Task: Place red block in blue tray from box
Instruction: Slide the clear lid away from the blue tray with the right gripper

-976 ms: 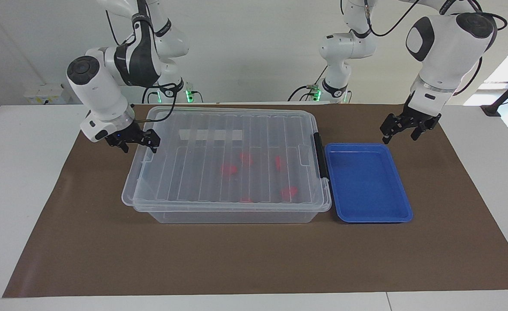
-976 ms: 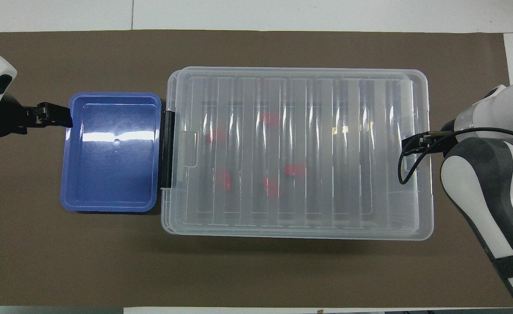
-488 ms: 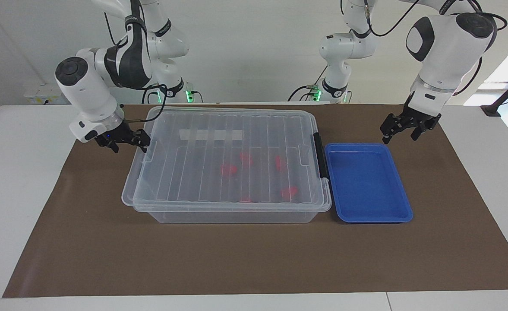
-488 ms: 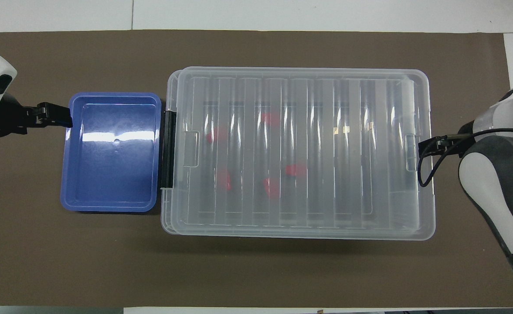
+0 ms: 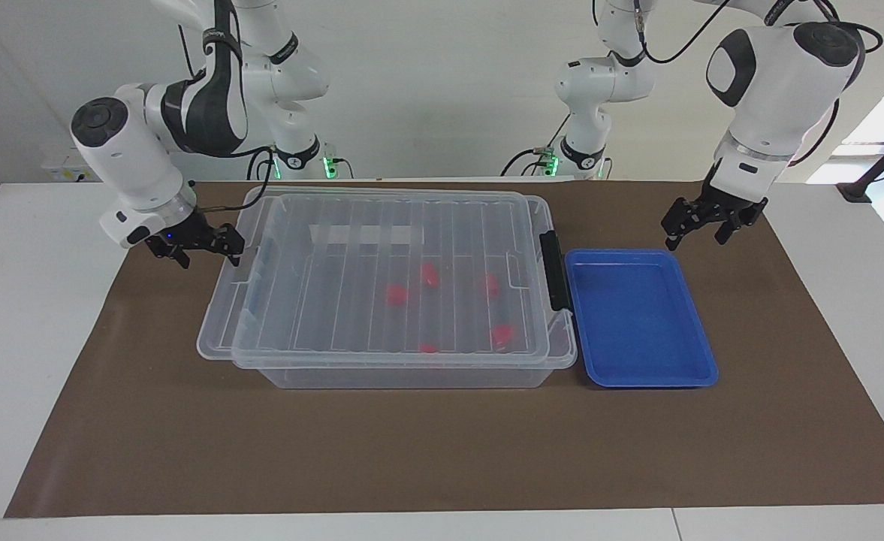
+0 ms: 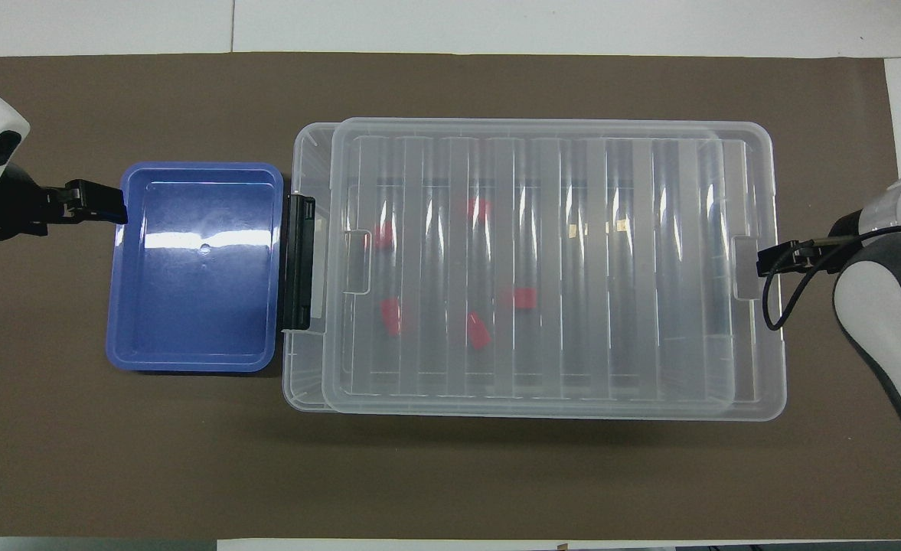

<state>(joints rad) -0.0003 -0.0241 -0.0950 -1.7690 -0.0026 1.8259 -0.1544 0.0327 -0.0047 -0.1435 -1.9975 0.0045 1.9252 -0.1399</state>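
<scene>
The right gripper (image 5: pixel 200 244) is open by the lid (image 5: pixel 381 270) at its short edge toward the right arm's end of the table, with that lid slid partway off the box (image 5: pixel 404 372) and overhanging it there. The left gripper (image 5: pixel 701 225) hangs with fingers spread over the mat (image 5: pixel 442 451), just beside the tray's outer edge, waiting.

Inside the box several red pieces lie on the floor, blurred through the ribbed lid; which one is the red block (image 6: pixel 478 331) I judge only loosely, a narrow piece near the middle.

The step in hand looks like clearing the lid. To do it well, I would draw it level and straight toward the right arm's end, high enough to clear the rim, and slowly, so the box does not drag against the tray touching its latch (image 5: pixel 554 270) end.
</scene>
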